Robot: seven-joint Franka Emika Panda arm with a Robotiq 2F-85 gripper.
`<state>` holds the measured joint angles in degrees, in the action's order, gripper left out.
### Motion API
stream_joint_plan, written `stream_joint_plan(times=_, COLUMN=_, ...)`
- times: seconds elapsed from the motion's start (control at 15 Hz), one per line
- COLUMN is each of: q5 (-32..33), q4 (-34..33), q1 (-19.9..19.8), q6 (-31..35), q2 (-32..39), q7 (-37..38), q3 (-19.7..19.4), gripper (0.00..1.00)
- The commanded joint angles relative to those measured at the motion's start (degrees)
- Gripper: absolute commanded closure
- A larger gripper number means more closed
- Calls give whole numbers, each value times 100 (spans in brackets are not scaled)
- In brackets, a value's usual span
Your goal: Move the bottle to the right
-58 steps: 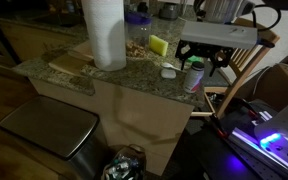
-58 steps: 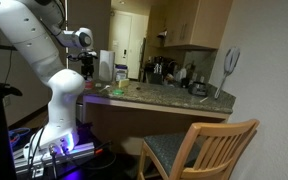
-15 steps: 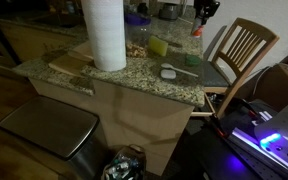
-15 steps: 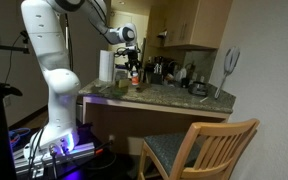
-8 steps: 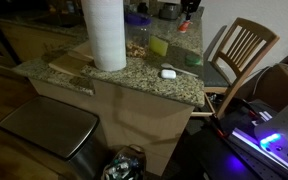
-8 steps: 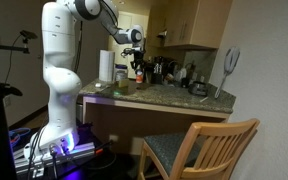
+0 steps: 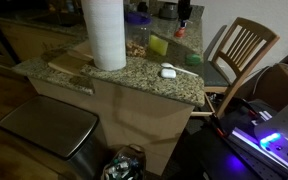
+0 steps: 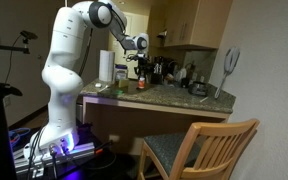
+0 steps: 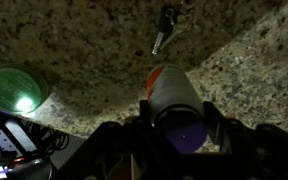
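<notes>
The claw (image 9: 176, 118) was clamped on the bottle (image 9: 170, 90). In the wrist view a dark finger pressed against each flank. The bottle's near end filled the gap between the fingers and looked purplish in the dim light. Its red-orange label showed only as a band at the far end, and the dark purple cap showed at the near end. Whether the bottle touched the granite counter (image 9: 74, 40) or hung just above it could not be told. A green disc (image 9: 14, 90) lay off to one side on the stone. Beyond the bottle lay a small metallic thing (image 9: 164, 28), too blurred to identify.

In an exterior view the claw (image 7: 184, 12) was cut off by the top edge of the picture. The bottle (image 7: 182, 30) was only a reddish smudge beneath it, over the far side of the counter. A yellow-green sponge (image 7: 159, 45) lay just beside it, and a white disc (image 7: 168, 71) lay nearer the front edge. The paper towel roll (image 7: 104, 35) stood well apart, its top cropped. A wooden chair (image 7: 239, 48) stood at the counter's end.

In an exterior view the arm (image 8: 69, 55) reached over the counter. There the claw (image 8: 143, 64) was dark against the clutter behind it, and the bottle was a small red-and-white shape just beneath it.
</notes>
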<state>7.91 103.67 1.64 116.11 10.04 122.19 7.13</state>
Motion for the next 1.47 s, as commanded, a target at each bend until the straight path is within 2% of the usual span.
stream_joint_plan(times=0.0, q5=-300, q4=-1323, q1=265, q6=-630, q2=899, q7=331, q3=-254, gripper=71)
stream_joint_plan(times=0.27, q5=-354, q4=-1947, q1=527, q6=-1070, q2=1411, q7=575, q3=-413, gripper=71)
stream_joint_plan(times=0.67, q5=191, q4=-1951, q1=738, q6=-913, q2=1620, q7=1235, q3=-837, gripper=71)
stream_joint_plan(times=1.13, q5=-820, q4=-1714, q1=342, q6=-685, q2=1570, q7=1041, q3=-841, gripper=71)
stream_joint_plan(times=1.2, q5=-913, q4=-1710, q1=317, q6=-691, q2=1556, q7=1099, q3=-857, gripper=25)
stream_joint_plan(times=1.4, q5=-1078, q4=-1551, q1=275, q6=-556, q2=1383, q7=1076, q3=-870, gripper=8)
